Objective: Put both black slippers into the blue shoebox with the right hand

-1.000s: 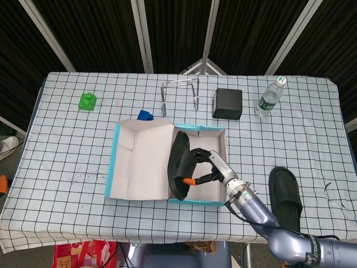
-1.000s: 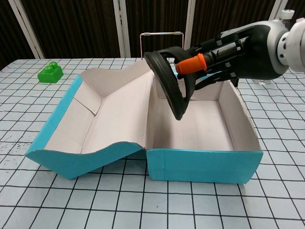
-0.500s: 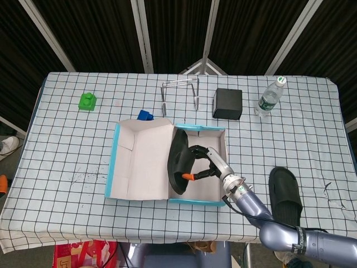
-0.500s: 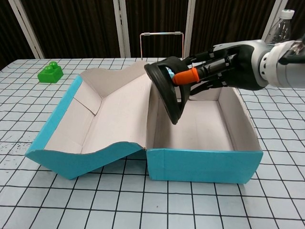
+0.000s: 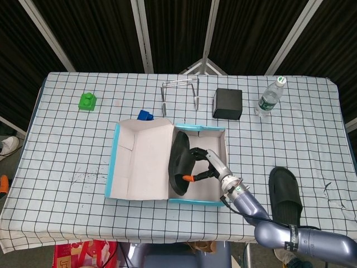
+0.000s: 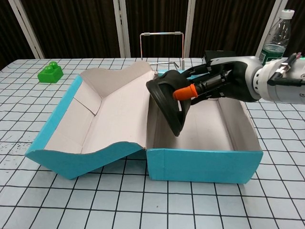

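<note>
My right hand [image 6: 209,87] [image 5: 204,166] grips one black slipper [image 6: 167,105] [image 5: 178,167] by its strap, sole facing left, toe end pointing down inside the open blue shoebox [image 6: 205,164] [image 5: 222,139]. The slipper stands tilted on edge near the box's left inner wall, at about the height of the box's rim. The second black slipper [image 5: 284,192] lies flat on the table right of the box, seen only in the head view. The box's lid [image 6: 86,124] lies folded open to the left. My left hand is not in either view.
A green block [image 6: 50,72] [image 5: 87,101] sits at the far left. A wire rack [image 6: 162,45] [image 5: 181,95], a small blue block [image 5: 145,115], a black cube [image 5: 227,103] and a water bottle [image 6: 274,33] [image 5: 270,96] stand behind the box.
My right hand has lowered the slipper further down into the box and the arm has drawn lower toward the box's right side.
</note>
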Motion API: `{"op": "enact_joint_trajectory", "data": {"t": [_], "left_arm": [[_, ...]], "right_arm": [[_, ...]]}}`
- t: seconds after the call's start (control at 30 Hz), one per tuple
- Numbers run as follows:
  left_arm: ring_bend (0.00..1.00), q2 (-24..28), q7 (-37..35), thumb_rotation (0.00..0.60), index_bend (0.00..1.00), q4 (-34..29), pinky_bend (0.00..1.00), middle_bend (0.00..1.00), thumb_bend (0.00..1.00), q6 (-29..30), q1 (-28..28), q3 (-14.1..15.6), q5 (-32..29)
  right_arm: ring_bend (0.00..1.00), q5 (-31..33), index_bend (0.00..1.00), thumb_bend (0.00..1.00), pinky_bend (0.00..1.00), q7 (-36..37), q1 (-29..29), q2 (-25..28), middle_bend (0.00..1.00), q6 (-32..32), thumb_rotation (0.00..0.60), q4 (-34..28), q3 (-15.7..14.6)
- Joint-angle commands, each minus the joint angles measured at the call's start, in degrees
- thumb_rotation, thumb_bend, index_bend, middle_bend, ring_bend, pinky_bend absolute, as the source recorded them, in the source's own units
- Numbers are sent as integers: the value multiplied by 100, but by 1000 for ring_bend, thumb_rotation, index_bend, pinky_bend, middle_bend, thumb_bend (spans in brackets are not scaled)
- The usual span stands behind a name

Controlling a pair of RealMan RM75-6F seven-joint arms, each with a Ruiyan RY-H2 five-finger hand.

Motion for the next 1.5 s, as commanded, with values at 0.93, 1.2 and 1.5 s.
{"op": "enact_joint_trajectory", "data": {"t": [0.93,1.2,1.5], "left_arm": [[0,24,-53,600,141,-9,22,6,706,47,21,7,34],[0,24,-48,600,141,-16,22,6,705,66,25,13,59],[0,24,-38,600,141,-20,22,6,706,70,28,12,54]], "right_arm": [[289,175,641,385,201,-716,258,-677,440,552,600,582,-615],[289,-79,652,386,201,-1266,288,-949,440,1023,600,849,-869],[289,-223,652,389,201,-1869,280,-1245,440,1297,600,1098,-1096]]}}
